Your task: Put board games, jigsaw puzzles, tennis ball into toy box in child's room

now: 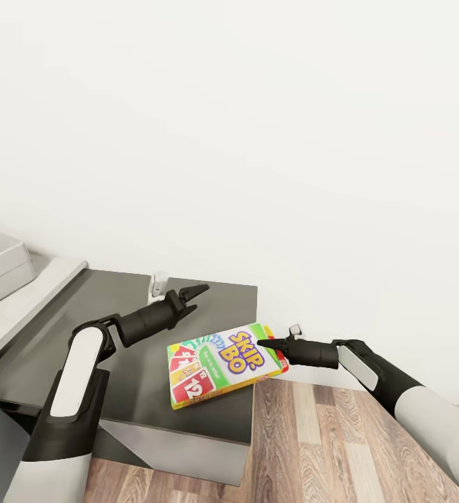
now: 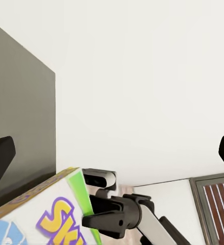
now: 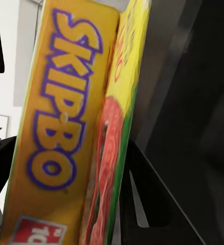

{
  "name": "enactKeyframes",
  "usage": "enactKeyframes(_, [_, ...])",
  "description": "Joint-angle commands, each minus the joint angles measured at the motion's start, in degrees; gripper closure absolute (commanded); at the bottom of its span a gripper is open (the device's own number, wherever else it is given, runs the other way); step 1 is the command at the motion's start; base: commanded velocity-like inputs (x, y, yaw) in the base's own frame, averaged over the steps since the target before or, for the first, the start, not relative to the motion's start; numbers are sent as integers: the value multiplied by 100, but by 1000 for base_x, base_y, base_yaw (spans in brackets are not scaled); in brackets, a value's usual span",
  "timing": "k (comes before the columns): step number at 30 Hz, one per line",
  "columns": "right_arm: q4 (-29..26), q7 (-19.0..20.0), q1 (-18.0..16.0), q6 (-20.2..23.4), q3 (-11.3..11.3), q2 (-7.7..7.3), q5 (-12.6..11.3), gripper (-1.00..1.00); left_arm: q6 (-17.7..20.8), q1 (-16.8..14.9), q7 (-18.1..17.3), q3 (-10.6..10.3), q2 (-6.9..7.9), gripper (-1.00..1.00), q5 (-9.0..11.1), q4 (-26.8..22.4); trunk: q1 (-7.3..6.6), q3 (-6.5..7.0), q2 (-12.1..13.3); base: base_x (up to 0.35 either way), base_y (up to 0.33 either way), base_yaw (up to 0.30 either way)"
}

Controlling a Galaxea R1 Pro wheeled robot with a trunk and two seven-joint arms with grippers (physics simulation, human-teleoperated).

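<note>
Low in the frame's centre, the right claw [image 1: 267, 344] pinches the SKIP-BO box [image 1: 222, 363] by its right edge, the box lying over the near right corner of the dark cabinet [image 1: 117, 349] and jutting past its edge. I judge the hold shallow, so it should be lifted level and slowly, or it may pivot and slip. Behind it the left claw [image 1: 191, 295] hovers spread and empty, and at far left sits the grey toy box [image 1: 2, 269] on the pale worktop [image 1: 33, 297], where the game belongs.
</note>
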Motion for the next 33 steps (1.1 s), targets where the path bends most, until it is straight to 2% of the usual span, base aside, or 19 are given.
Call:
enactKeyframes(1, [-12,-6,-6,32,28,-20,-49,100,29,5,66,13,-5,-100,54,-2,0,-5,-3,0,0,0])
enactKeyframes(7, [-75,-7,-3,32,-13,-135,-56,100,18,68,70,12,-3,-100,11,29,0,-5,-3,0,0,0])
enactKeyframes(20, [-642,-16,52,47,-55,-622,-92,100,-51,329,11,21,5,-100,7,43,0,-5,-3,0,0,0])
enactKeyframes(31, [-871,74,62,50,-61,-852,-114,100,-56,364,-1,24,12,-100,22,45,0,-5,-3,0,0,0])
enactKeyframes(33, [-890,81,62,49,-60,-872,-112,100,-58,371,1,24,13,-100,18,49,-44,31,78,0,0,0])
